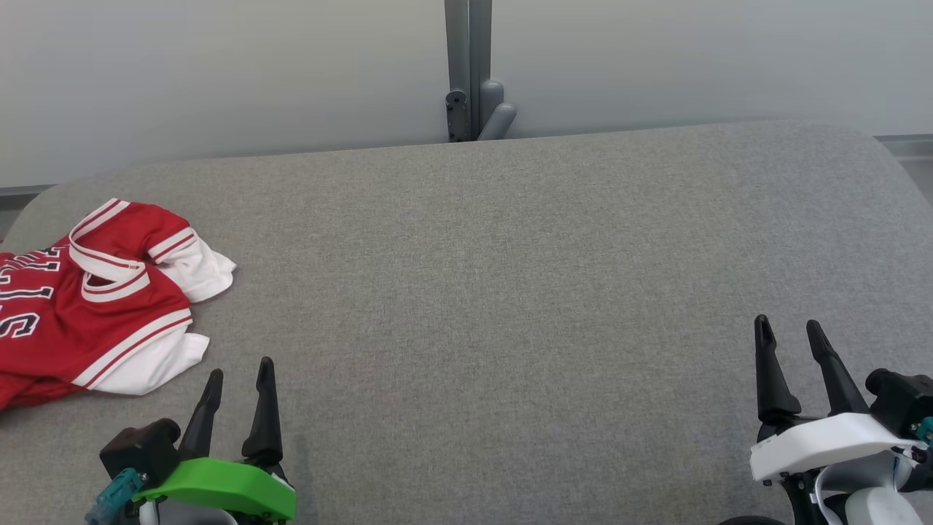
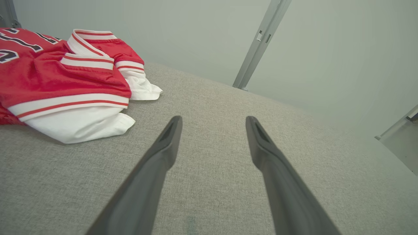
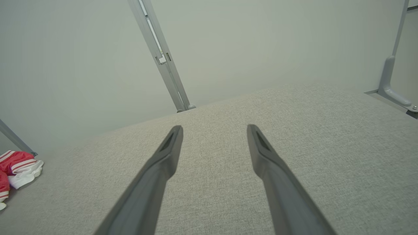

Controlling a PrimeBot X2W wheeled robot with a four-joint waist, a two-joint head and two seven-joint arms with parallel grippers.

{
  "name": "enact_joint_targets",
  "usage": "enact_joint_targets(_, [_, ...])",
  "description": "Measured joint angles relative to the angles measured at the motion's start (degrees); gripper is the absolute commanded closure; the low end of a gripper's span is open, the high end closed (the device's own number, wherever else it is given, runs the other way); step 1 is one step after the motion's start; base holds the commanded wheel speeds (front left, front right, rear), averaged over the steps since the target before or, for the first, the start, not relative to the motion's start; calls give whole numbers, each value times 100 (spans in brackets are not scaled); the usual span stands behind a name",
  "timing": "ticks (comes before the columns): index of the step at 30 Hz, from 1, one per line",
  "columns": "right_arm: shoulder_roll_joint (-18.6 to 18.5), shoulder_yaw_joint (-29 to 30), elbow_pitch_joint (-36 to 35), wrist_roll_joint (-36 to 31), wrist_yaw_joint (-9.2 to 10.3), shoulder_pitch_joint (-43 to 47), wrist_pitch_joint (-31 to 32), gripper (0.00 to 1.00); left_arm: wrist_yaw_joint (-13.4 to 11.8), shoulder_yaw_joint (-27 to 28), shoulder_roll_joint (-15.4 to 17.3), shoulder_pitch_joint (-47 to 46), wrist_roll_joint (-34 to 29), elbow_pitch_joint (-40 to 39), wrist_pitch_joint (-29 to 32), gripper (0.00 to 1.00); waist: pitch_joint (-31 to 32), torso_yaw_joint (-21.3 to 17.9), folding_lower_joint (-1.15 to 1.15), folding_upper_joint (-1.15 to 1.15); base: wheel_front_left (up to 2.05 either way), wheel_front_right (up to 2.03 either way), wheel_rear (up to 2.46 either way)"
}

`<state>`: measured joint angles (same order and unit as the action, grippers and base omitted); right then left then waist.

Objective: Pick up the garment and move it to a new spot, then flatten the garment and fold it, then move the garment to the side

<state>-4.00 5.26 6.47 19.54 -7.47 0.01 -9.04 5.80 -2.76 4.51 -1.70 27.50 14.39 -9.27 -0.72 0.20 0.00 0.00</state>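
I see the red-and-white garment [image 1: 80, 306] lying rumpled at the left edge of the grey surface [image 1: 510, 292]. My left tool [image 1: 240, 367] hovers just beside it, fingers apart and empty. My right tool [image 1: 787, 321] is well apart on the right, also spread and empty.

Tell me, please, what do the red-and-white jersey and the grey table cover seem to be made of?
The red-and-white jersey looks like smooth synthetic knit, probably polyester: slight sheen, soft folds. The grey table cover looks like matte woven fabric: fine speckled grain.
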Motion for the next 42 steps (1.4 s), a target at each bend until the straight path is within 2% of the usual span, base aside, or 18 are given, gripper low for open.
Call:
enact_joint_targets(16, [-45, 54, 70, -784, -1, 0, -216, 0, 26, -11, 41, 104, -916, 57, -200, 0, 4, 17, 0, 0, 0, 0, 0])
enact_joint_targets(42, [-48, 140, 171, -1845, -1, 9, -503, 0, 53, 66, 38, 178, -2051, 203, -490, 0, 12, -2, 0, 0, 0, 0, 0])
